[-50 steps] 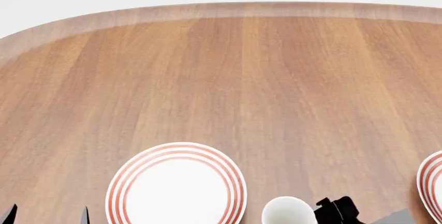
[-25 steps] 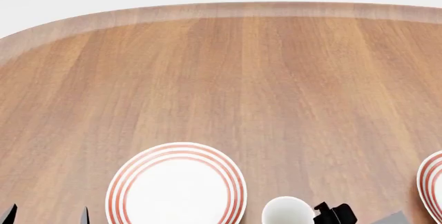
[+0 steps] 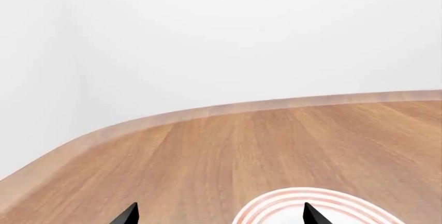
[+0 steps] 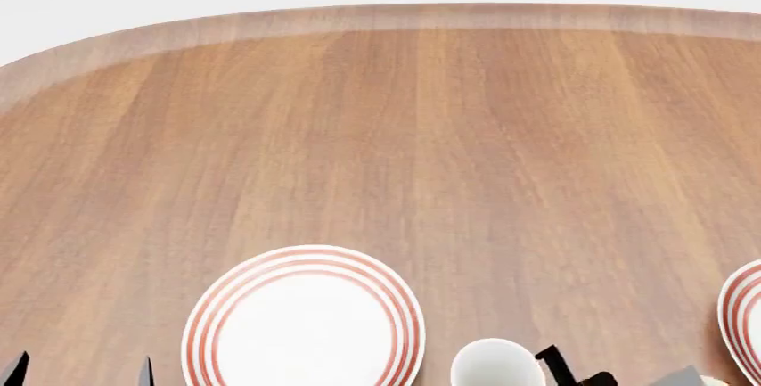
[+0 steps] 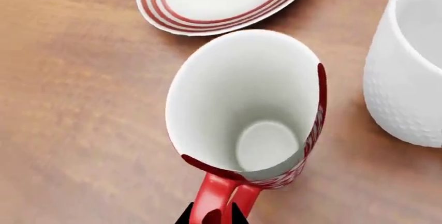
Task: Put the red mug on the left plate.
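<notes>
The right gripper (image 5: 212, 216) had sunk over that last second. In the head view only a dark sliver of it (image 4: 557, 361) showed beside the white mouth of a white mug, where more of it had stood clear a moment before. Nothing else had budged: the mug and both plates sat where they were.

From the right wrist, the red mug (image 5: 245, 110) stood upright on the table (image 5: 76, 105), its handle (image 5: 221, 198) pointing straight back between the two dark fingertips (image 5: 185, 216). The tips sat close on either side of the loop, but whether they were already pinching it could not be told.

A white mug (image 5: 407, 69) stood just to one side of the fingers, near the red one but apart from it. Beyond the red mug, ahead of the fingers, lay a ringed plate rim (image 5: 165, 19), most likely the left plate (image 4: 205, 332).

The left gripper (image 3: 217, 216) hung with its fingers wide apart, holding nothing, and that same plate lay just ahead of it.

So the drop looked like the reach ending at the handle. Grip, lift and the short carry to the plate were all still to do.
</notes>
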`<state>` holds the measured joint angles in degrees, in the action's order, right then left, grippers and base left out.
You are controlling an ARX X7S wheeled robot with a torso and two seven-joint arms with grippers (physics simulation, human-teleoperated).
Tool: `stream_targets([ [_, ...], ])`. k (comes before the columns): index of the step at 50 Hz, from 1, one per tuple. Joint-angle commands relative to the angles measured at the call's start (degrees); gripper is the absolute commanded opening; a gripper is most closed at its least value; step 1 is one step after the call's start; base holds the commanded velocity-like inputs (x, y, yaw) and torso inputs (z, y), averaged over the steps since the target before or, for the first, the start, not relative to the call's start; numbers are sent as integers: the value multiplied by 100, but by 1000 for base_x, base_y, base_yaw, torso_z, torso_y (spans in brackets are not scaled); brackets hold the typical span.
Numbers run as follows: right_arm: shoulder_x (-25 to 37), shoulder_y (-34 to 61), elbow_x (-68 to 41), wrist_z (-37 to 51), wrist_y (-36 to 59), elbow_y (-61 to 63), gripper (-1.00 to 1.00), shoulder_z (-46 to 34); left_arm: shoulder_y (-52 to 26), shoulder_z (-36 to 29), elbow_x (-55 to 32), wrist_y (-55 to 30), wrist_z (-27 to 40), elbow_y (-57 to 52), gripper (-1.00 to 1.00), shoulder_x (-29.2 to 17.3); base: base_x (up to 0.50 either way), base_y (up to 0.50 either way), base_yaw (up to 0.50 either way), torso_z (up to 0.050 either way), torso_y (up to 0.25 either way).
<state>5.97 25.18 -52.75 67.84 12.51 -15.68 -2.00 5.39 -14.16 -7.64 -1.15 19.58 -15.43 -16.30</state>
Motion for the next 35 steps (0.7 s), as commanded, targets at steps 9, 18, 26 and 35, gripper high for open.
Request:
stream_targets([
  [9, 456, -452, 192, -199, 463, 2902, -100, -1072, -7, -35, -16, 11, 42, -19, 100, -34, 0, 0, 0, 0, 2],
  [18, 705, -489, 410, -615, 411, 3698, -100, -1461, -16, -62, -18, 23, 53, -5, 100, -46, 0, 0, 0, 0, 0],
  [26, 864, -528, 572, -1336, 303, 4079, -100, -1926, 6, -60, -34, 21, 76, -51, 100, -71, 0, 0, 0, 0, 0],
  [35, 1093, -262, 751, -1803, 781, 4514, -100, -2698, -10, -60, -66, 26, 84, -35, 100, -88, 0, 0, 0, 0, 0],
])
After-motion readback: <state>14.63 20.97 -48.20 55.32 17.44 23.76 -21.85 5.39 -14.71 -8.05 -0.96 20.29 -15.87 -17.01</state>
